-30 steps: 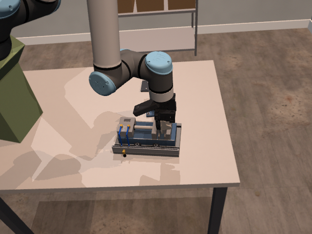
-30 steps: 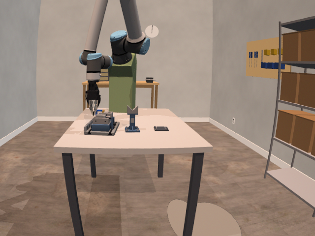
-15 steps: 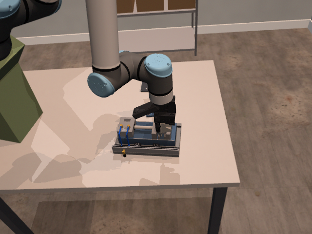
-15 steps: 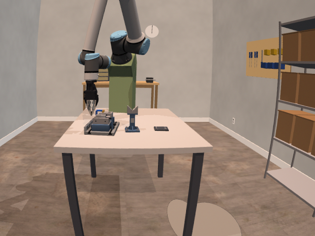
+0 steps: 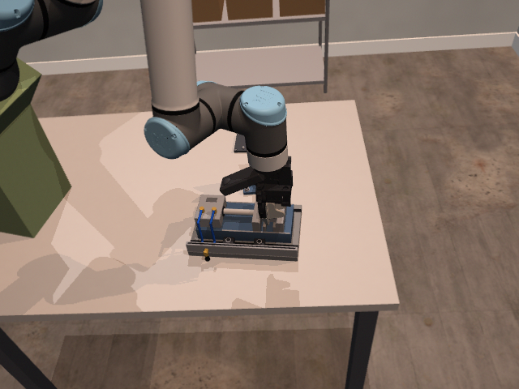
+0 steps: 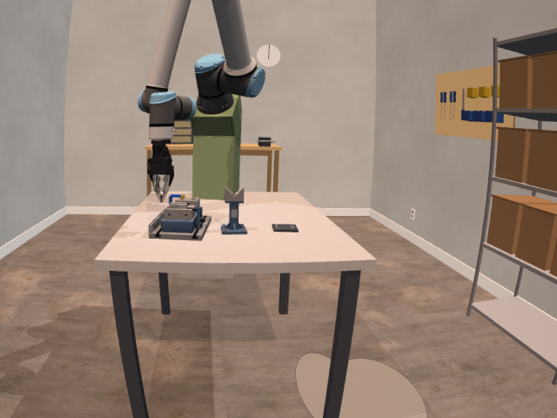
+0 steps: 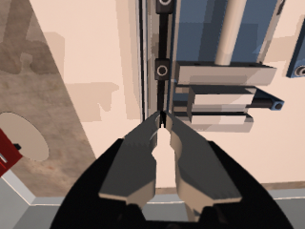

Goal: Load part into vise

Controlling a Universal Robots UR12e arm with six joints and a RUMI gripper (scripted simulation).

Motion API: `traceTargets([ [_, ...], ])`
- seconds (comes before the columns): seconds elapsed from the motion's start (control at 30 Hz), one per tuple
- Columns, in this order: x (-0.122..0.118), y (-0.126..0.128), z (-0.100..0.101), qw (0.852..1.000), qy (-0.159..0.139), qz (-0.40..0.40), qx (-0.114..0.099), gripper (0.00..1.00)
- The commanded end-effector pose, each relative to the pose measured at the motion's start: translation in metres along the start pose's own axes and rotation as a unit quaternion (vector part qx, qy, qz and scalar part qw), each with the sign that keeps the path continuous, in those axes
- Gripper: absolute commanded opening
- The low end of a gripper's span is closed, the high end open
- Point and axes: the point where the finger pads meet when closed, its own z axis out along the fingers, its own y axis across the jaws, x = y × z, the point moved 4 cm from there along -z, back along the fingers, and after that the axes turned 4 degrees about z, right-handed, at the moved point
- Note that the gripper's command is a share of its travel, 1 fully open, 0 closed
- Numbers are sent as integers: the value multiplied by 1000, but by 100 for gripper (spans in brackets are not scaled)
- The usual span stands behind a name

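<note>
A smooth, pale surface (image 5: 335, 267) (image 6: 233, 252) carries the blue and gray vise (image 5: 242, 235) (image 6: 178, 224) (image 7: 200, 29). The black hand (image 5: 263, 214) (image 6: 161, 198) (image 7: 161, 112) has its tapering metal fingers together; the gray, blocky part (image 7: 221, 102) lies between the vise's jaws, its long slot facing up.

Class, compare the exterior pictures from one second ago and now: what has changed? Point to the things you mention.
The gripper (image 5: 263, 215) (image 6: 161, 200) (image 7: 161, 112) has shifted slightly left in the exterior view, its arm with it. It is shut on nothing; no pickup or release shows. The vise (image 5: 247, 235) (image 6: 178, 225) (image 7: 224, 74), V-block stand (image 5: 248, 190) (image 6: 233, 216) and infeed plate (image 5: 239, 146) (image 6: 285, 227) stayed put.
</note>
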Motion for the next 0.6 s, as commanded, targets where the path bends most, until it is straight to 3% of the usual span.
traceTargets([
  [0.0, 0, 0, -10, 1000, 0, 0, 0, 0],
  [0.57, 0, 0, -45, 1000, 0, 0, 0, 0],
])
